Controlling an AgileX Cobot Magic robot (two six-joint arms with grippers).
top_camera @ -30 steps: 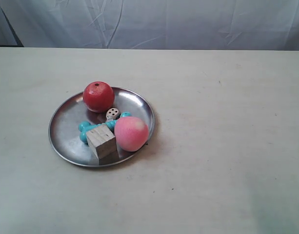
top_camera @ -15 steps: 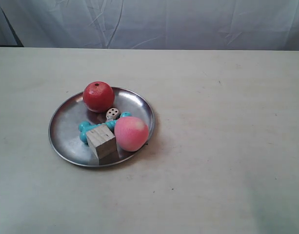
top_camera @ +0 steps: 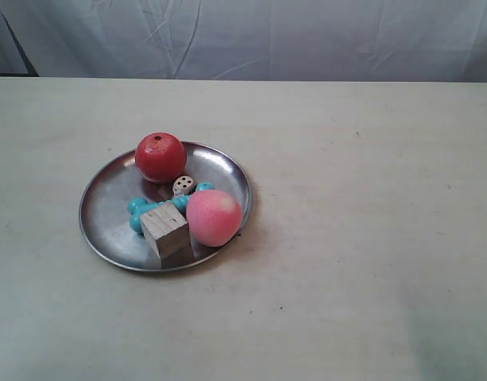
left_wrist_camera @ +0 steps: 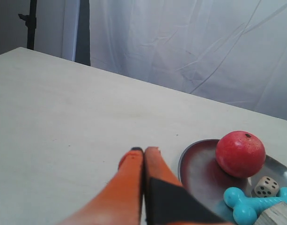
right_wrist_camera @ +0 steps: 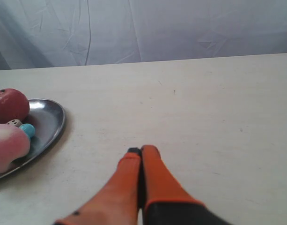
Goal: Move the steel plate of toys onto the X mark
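Steel plate [top_camera: 106, 213]: it sits flat on the pale table [top_camera: 370, 238], left of centre in the exterior view, and all the toys are inside its rim.
- Red ball [top_camera: 160, 157] at the far edge of the plate, hole on top.
- Small white die [top_camera: 183, 186] just in front of the red ball, near the plate's middle.
- Teal bone [top_camera: 138, 213] lies across the middle. One end shows beside the die, and the wooden cube [top_camera: 165, 230] covers part of it.
- Pink foam ball [top_camera: 214, 217] at the plate's right side in the exterior view, touching or nearly touching the cube.

You can see a tiny dark speck [top_camera: 281, 308] on the table nearer the camera, right of the plate. It is too small for you to tell whether it is the X mark.

Left gripper [left_wrist_camera: 143, 151]: orange fingers pressed together, nothing between them. The tips are high up and well away from the plate's rim. They don't touch the tabletop.

Right gripper [right_wrist_camera: 141, 150]: fingers also closed tight and empty, over open table well apart from the plate on its pink-ball side.

Neither arm shows in the exterior view. A wrinkled white cloth [top_camera: 307, 40] hangs behind the table's far edge.
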